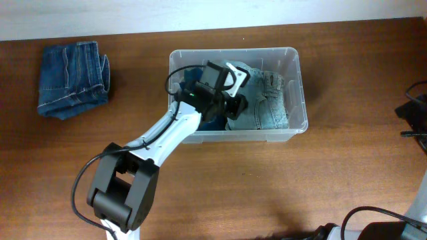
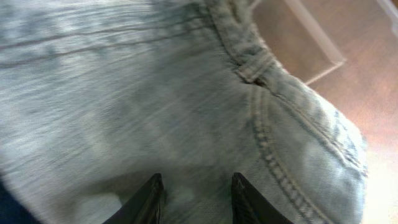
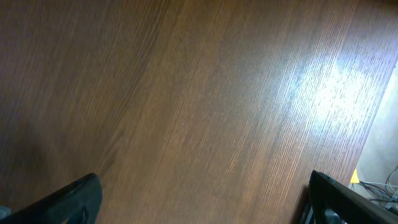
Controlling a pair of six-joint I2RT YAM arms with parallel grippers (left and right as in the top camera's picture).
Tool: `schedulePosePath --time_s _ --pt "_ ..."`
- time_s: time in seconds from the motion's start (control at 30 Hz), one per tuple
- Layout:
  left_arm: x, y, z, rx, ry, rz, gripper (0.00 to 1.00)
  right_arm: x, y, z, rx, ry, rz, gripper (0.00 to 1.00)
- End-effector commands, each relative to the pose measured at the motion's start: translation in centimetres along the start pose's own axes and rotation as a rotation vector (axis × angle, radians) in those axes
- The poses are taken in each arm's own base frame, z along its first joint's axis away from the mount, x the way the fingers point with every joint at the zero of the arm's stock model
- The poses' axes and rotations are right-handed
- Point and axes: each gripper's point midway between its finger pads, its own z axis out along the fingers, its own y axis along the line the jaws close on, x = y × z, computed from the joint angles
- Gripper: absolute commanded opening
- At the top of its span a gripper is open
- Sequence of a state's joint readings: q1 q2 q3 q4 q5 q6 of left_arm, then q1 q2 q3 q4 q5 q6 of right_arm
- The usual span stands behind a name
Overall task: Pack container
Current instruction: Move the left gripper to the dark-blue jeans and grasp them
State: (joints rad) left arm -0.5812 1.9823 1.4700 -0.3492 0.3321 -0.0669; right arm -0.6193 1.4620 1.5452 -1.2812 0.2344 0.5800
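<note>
1. Two grippers show in these views, and only the left gripper (image 1: 235, 105) is at the container (image 1: 297, 73).
2. That container, a clear rectangular bin with rounded corners, stands on the wooden table (image 1: 267, 187) a little right of centre, toward the far edge.
3. Inside it lie light-blue jeans (image 1: 268, 101), filling the right half, with a darker blue cloth (image 1: 209, 124) against the left wall.
4. From the near left, the left arm reaches over the container's front-left rim, so its gripper sits inside the bin, above the left side of the light-blue jeans.
5. In the left wrist view, pale denim with a stitched seam fills nearly everything, slightly blurred.
6. Its fingertips (image 2: 152, 198) stand partway apart at the bottom edge with denim showing between them; I cannot tell whether cloth is pinched or merely lies below.
7. Well apart from the container, the right gripper (image 3: 202, 202) hangs over bare table, its fingers spread wide with nothing between them.
8. A second pair of darker jeans (image 1: 72, 79) lies folded on the table near the far-left corner, well clear of the bin and both grippers.
9. Black cables (image 1: 413, 113) lie at the right edge.
</note>
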Motion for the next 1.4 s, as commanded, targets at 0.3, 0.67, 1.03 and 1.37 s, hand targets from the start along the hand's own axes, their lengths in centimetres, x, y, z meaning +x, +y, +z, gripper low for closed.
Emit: schedulePosePath --time_s 0.3,0.67,1.03,1.37 --pt "-8.2 2.7 -7.2 -0.073 -0.209 0.03 0.58 0.0 -0.2 0.1 0.008 0.001 0.014 0.99" --pt "-6.9 25.3 -28.6 -0.8 -0.359 -0.269 0.97 0.0 -0.2 0.1 0.008 0.001 0.014 0.99" --pt "5.7 43.3 -29.5 -0.993 -0.268 -0.569 0.01 0.0 -0.2 0.1 0.008 0.001 0.014 0.98" --pt "15.4 47.4 -23.6 -1.037 -0.025 -0.69 0.01 0.0 -0.2 0.1 0.008 0.001 0.014 0.98"
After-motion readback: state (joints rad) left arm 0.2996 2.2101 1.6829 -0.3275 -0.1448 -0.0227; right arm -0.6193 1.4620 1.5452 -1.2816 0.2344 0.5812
